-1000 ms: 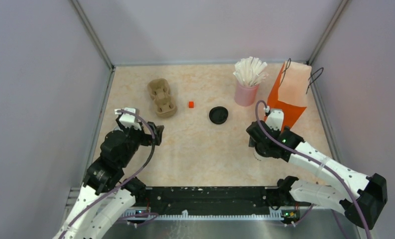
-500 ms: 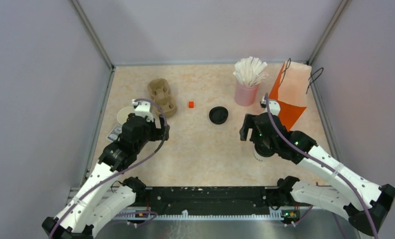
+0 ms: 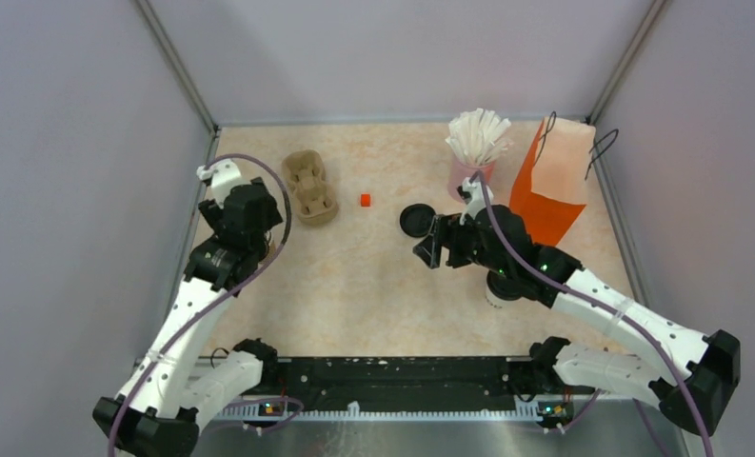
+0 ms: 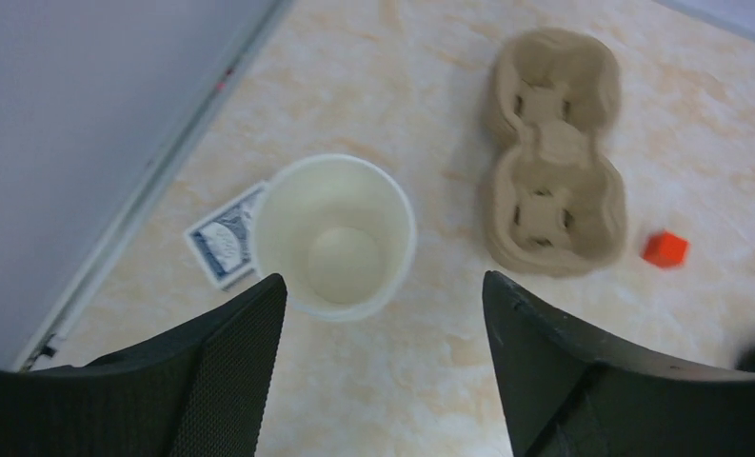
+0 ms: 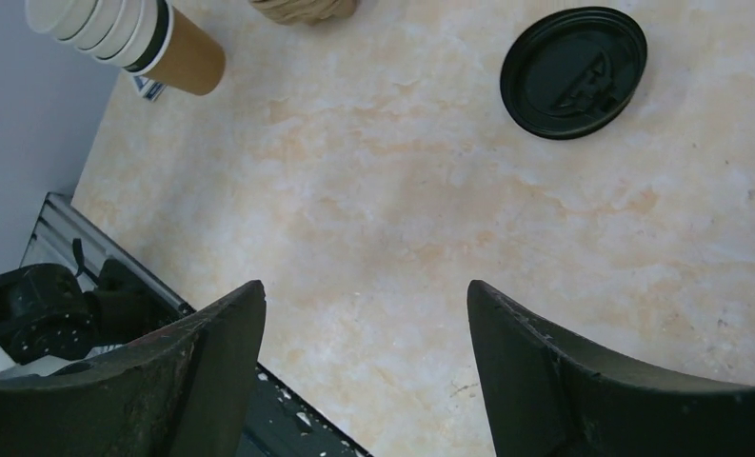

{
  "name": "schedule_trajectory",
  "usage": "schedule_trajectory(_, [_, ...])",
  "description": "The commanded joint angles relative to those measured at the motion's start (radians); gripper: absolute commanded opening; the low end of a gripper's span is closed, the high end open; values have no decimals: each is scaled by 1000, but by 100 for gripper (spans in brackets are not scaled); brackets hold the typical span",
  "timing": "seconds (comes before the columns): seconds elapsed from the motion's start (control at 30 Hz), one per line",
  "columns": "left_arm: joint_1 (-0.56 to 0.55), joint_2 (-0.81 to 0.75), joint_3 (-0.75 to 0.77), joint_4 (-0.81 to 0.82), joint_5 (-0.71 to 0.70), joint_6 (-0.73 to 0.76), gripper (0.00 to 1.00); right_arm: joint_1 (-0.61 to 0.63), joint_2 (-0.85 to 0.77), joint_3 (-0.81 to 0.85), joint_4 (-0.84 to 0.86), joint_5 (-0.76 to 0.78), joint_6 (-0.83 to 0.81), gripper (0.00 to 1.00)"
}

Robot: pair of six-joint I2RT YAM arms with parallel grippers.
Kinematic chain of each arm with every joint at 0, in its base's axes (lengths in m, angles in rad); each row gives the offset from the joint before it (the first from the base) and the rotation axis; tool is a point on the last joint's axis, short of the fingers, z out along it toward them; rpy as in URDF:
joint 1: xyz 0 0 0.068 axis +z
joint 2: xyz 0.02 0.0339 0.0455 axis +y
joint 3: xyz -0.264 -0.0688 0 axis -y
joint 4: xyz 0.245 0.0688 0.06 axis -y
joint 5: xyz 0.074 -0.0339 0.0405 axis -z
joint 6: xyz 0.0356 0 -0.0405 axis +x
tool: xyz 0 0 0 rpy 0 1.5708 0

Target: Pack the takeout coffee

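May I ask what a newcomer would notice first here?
The tall orange bag stands at the far right beside a pink cup of white straws. A black lid lies alone mid-table ahead of the open right pincer; the left pincer hovers above stacked cream cups.

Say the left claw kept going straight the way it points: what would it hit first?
Probably the open cream cup, nearly centred in the wrist view between the spread fingers of the left gripper. Its rim would come first, though depth is unclear. The brown cup carrier lies off to one side.
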Motion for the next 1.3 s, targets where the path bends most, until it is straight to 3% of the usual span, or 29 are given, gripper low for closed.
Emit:
schedule_trajectory(0.0, [146, 22, 67, 39, -113, -20, 77, 10, 21, 13, 93, -74, -55, 76])
schedule_trajectory(0.1, [290, 55, 56, 60, -76, -15, 68, 9, 29, 8, 95, -108, -71, 77])
schedule_trajectory(0.23, [505, 107, 56, 39, 157, -89, 66, 10, 18, -24, 119, -120, -72, 77])
schedule_trajectory(0.6, [523, 171, -1, 29, 222, -221, 58, 10, 4, -63, 138, -120, -68, 77])
schedule_trajectory(0.73, [525, 169, -43, 75, 264, -219, 58, 9, 8, -65, 142, -109, -73, 77])
schedule_trajectory(0.93, [525, 164, -36, 78, 265, -196, 48, 10, 24, -65, 146, -112, -72, 77])
schedule_trajectory(1.13, [525, 177, 29, 50, 275, -189, 27, 9, 29, -62, 142, -112, -68, 77])
schedule_trajectory(1.2, [525, 180, 42, 49, 291, -186, 6, 9, 30, -62, 140, -108, -67, 77])
schedule_trajectory(1.23, [525, 181, 44, 50, 298, -186, 0, 9, 31, -63, 140, -107, -67, 77])
schedule_trajectory(1.27, [524, 184, 46, 48, 303, -188, 0, 9, 32, -64, 140, -107, -67, 77])
